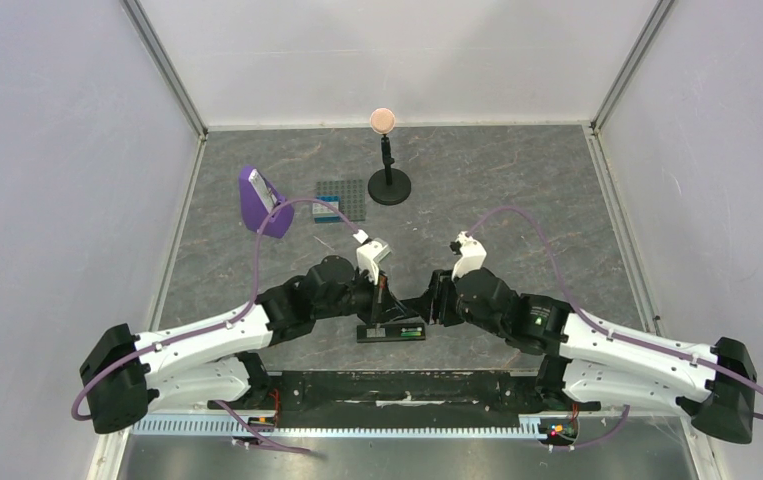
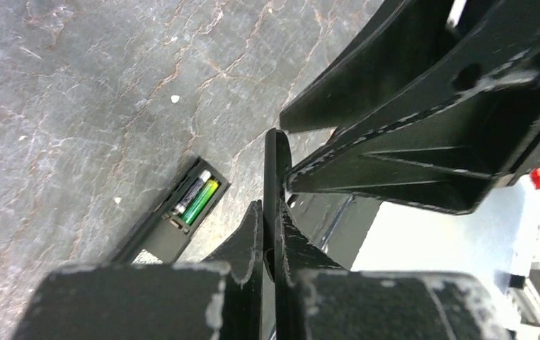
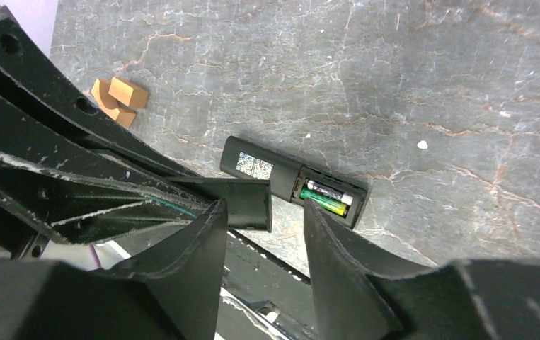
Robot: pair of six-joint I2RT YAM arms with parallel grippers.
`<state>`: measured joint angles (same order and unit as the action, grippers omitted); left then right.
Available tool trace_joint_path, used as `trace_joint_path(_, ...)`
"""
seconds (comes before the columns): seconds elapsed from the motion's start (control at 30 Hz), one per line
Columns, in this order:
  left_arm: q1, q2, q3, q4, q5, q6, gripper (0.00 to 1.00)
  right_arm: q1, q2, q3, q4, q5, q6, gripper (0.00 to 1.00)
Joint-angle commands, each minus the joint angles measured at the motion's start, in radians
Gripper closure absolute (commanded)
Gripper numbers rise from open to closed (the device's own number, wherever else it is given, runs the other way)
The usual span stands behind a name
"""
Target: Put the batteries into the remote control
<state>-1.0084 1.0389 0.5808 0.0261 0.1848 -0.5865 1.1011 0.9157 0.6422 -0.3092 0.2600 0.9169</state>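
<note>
The black remote control (image 1: pixel 389 332) lies back-up on the table below the two grippers, its battery recess open. Both batteries sit side by side in the recess: the bright green one (image 3: pixel 323 202) and the darker one with a light tip (image 3: pixel 329 191). They also show in the left wrist view (image 2: pixel 197 198). My left gripper (image 2: pixel 270 209) is shut on a thin black cover plate (image 2: pixel 277 159) and holds it on edge well above the remote (image 2: pixel 161 237). My right gripper (image 3: pixel 263 212) is open and empty, its fingers by the free end of the cover plate.
A purple holder (image 1: pixel 262 201), a grey studded baseplate (image 1: pixel 345 198) and a black stand with a peach ball (image 1: pixel 388 180) stand at the back. Orange-tan blocks (image 3: pixel 119 99) lie off to the side. A black strip (image 1: pixel 397 390) runs along the near table edge.
</note>
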Motion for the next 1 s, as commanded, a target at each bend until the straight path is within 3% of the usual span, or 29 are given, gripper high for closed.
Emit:
trace_joint_path(0.0,-0.007,-0.001,0.103,-0.114,-0.039,0.214,0.98,-0.005,-0.074,0.076,-0.007,0.037,-0.002,0.54)
trace_joint_path(0.13,-0.006,-0.045,0.158,-0.174,-0.112,0.434,0.98,-0.015,-0.151,0.128,-0.105,0.120,0.116,0.65)
trace_joint_path(0.23,-0.007,-0.092,0.156,-0.129,-0.127,0.601,0.98,-0.016,-0.195,0.155,-0.109,0.105,0.142,0.65)
trace_joint_path(0.3,-0.008,-0.123,0.154,-0.088,-0.130,0.715,0.98,-0.017,-0.217,0.168,-0.116,0.110,0.214,0.58)
trace_joint_path(0.43,-0.028,-0.187,0.098,0.060,-0.108,1.019,0.98,-0.017,-0.223,0.199,-0.099,0.099,0.378,0.29)
trace_joint_path(0.57,-0.055,-0.201,0.085,0.138,-0.122,1.307,0.98,-0.016,-0.180,0.235,-0.024,0.056,0.490,0.23)
trace_joint_path(0.7,-0.089,-0.166,0.126,0.131,-0.161,1.507,0.98,-0.017,-0.100,0.286,-0.024,0.061,0.610,0.26)
trace_joint_path(0.83,-0.126,-0.144,0.131,0.150,-0.224,1.659,0.98,-0.017,-0.068,0.279,-0.018,0.100,0.725,0.42)
trace_joint_path(0.97,-0.135,-0.149,0.114,0.197,-0.250,1.703,0.98,-0.017,-0.070,0.246,-0.025,0.153,0.818,0.54)
